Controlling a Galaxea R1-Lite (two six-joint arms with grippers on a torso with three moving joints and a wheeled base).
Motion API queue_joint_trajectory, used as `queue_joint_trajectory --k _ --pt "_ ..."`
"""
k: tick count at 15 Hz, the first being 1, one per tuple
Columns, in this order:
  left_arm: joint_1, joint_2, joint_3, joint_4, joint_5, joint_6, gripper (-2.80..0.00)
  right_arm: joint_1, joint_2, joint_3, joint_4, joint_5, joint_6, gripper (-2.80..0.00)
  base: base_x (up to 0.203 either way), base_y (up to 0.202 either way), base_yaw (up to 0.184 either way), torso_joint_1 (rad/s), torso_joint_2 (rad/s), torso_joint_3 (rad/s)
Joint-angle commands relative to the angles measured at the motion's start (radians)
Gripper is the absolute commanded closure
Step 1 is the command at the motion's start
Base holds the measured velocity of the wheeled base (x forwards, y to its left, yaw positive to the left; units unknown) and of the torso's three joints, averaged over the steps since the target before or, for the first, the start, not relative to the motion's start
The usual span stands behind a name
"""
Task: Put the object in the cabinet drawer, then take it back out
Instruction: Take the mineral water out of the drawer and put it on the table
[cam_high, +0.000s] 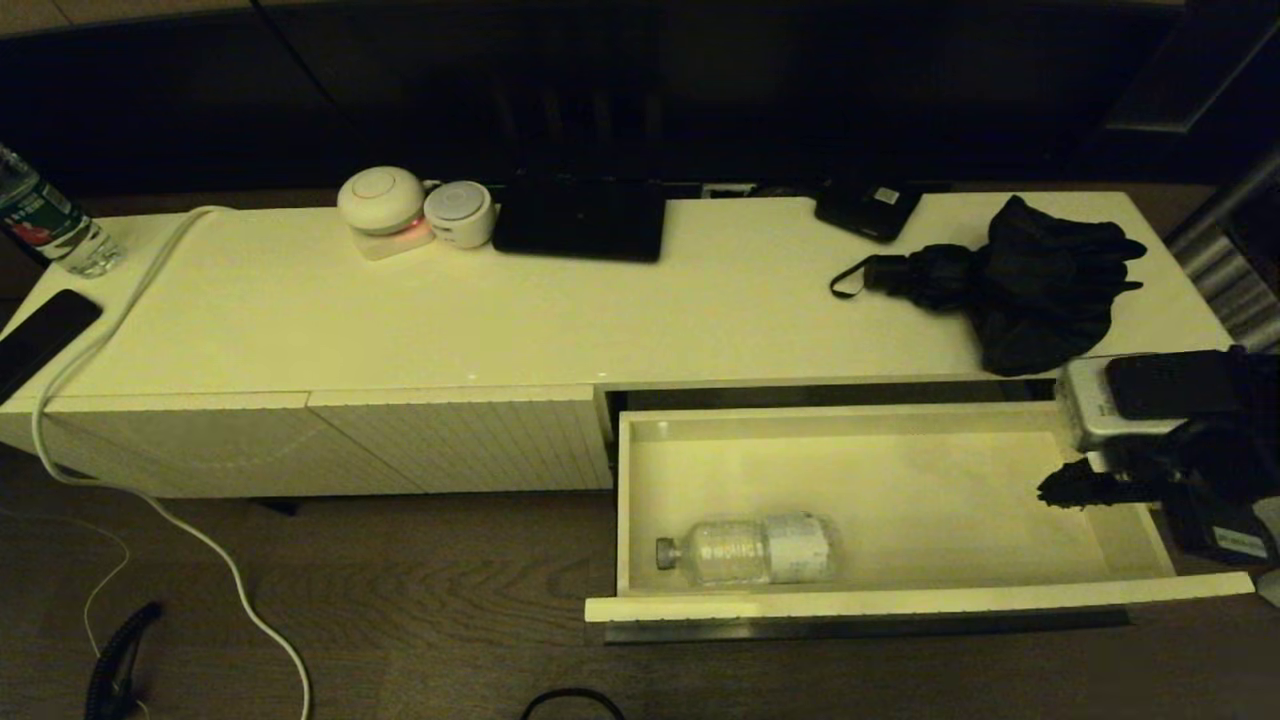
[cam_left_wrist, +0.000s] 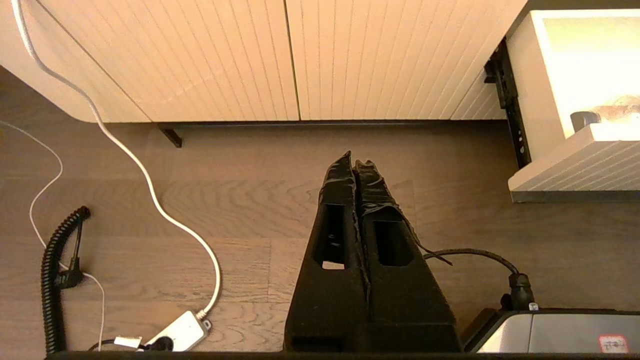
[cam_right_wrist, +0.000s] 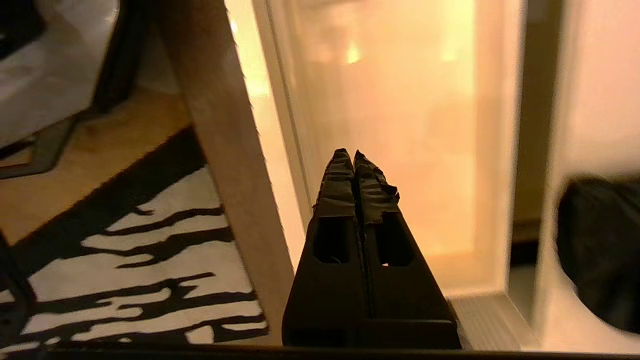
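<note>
nearest you, the wooden floor (cam_high: 400, 600) carries a white cable (cam_high: 215, 560) and a black coiled cord (cam_high: 115, 660) on your left side. your left gripper (cam_left_wrist: 356, 165) hangs over that floor in front of the closed ribbed panels (cam_left_wrist: 225, 55), its fingers (cam_left_wrist: 340, 185) pressed together with nothing between them; you only see it in the left wrist view.

next comes the cabinet drawer (cam_high: 900, 600), pulled fully out on the right side, its dark handle strip along the lower edge of the front. inside, a clear plastic bottle (cam_high: 750, 550) lies on its side near the drawer's front left corner, cap pointing left, touching the drawer floor and apart from both grippers. the rest of the smooth interior is bare.

your right gripper (cam_high: 1050, 490) sits over the drawer's right end, above the side wall, pointing left toward the interior. its fingers (cam_right_wrist: 372, 195) are pressed together and pinch nothing; the bottle is well apart from them.

farther back, the cabinet's tabletop (cam_high: 600, 310) holds a folded black umbrella (cam_high: 1020, 280) on the right, just behind the open drawer. a small black device (cam_high: 868, 210) lies at the back edge, and a flat black box (cam_high: 580, 220) sits near the middle. beside it are two round white gadgets (cam_high: 415, 210). at the far left stand a second water bottle (cam_high: 45, 220) and a dark phone (cam_high: 40, 335).
</note>
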Motion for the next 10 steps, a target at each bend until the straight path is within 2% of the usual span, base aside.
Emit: queue_joint_trajectory --k 1,3,7,10 --pt "0.000 0.000 0.001 -0.001 0.000 0.000 0.00 0.036 0.085 -0.004 0.004 -0.013 0.002 0.00 0.000 0.000 0.000 0.000 0.00 0.000" --pt "0.000 -0.002 0.001 0.000 0.000 0.000 0.00 0.049 0.119 -0.003 0.004 -0.019 0.006 0.00 0.000 0.000 0.000 0.000 0.00 0.000" --pt "0.000 0.000 0.002 0.000 0.000 0.000 0.00 0.080 0.194 -0.048 0.002 -0.017 0.099 0.00 0.000 0.000 0.000 0.000 0.00 0.000" --pt "0.000 -0.001 0.000 0.000 0.000 0.000 0.00 0.086 0.220 -0.092 0.003 -0.019 0.102 0.00 0.000 0.000 0.000 0.000 0.00 0.000"
